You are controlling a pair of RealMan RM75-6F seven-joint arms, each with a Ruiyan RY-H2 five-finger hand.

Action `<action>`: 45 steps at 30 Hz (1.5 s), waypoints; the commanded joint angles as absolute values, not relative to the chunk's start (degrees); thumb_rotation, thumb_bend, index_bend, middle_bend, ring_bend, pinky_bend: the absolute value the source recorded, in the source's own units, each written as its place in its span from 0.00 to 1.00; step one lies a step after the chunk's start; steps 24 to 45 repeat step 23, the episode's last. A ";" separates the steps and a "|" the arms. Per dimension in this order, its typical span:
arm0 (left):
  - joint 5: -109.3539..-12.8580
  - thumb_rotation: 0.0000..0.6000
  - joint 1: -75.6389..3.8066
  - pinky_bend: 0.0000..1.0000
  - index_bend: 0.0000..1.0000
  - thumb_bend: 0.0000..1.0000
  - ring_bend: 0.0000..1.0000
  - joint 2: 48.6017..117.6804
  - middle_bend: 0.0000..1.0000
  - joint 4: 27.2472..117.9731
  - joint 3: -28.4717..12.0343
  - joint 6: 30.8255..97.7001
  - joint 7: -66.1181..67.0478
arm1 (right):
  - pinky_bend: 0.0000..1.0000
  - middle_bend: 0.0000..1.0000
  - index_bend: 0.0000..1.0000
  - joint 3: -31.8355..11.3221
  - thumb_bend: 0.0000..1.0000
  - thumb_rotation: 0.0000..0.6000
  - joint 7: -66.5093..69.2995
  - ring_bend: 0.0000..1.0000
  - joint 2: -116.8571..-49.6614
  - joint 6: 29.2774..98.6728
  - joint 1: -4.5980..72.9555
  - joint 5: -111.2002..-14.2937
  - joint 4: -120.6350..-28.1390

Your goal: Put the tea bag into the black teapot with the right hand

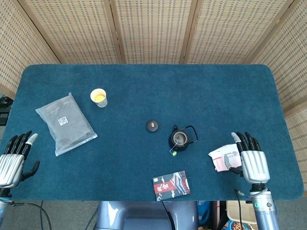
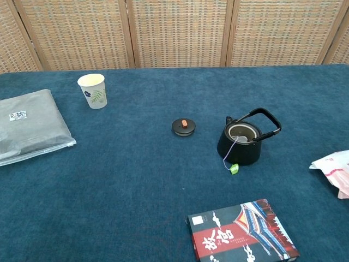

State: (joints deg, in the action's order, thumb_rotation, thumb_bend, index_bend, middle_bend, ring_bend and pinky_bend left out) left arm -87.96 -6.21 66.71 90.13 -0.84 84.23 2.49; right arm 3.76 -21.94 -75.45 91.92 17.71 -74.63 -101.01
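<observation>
The black teapot stands open near the table's middle, handle up. A tea bag lies inside it; its string runs over the rim to a small green tag on the cloth. The teapot's lid, with an orange knob, lies to its left. My right hand hovers flat with fingers spread at the table's near right edge, holding nothing, beside a pink-and-white packet. My left hand is at the near left edge, fingers extended and empty. Neither hand shows in the chest view.
A paper cup stands at the far left. A grey plastic pouch lies left. A red-and-black tea box sits at the near edge. The pink-and-white packet lies right of the teapot.
</observation>
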 commanded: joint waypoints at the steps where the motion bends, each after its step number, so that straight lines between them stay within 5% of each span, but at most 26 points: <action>1: -87.96 1.00 -6.30 0.00 0.00 0.41 0.00 66.73 0.00 90.19 -0.78 83.98 2.41 | 0.18 0.19 0.09 3.41 0.60 0.39 -20.30 0.06 -75.86 91.43 16.85 -76.39 -100.35; 13: -87.74 1.00 -6.64 0.00 0.00 0.41 0.00 66.78 0.00 90.21 -1.03 83.61 2.30 | 0.18 0.19 0.09 0.45 0.58 0.56 -22.01 0.06 -77.99 91.60 14.72 -78.69 -97.72; 45: -86.29 1.00 -7.15 0.00 0.00 0.41 0.00 65.44 0.00 92.02 -1.00 81.71 4.03 | 0.18 0.19 0.09 -1.38 0.58 0.57 -22.27 0.06 -78.39 90.92 13.26 -79.64 -97.16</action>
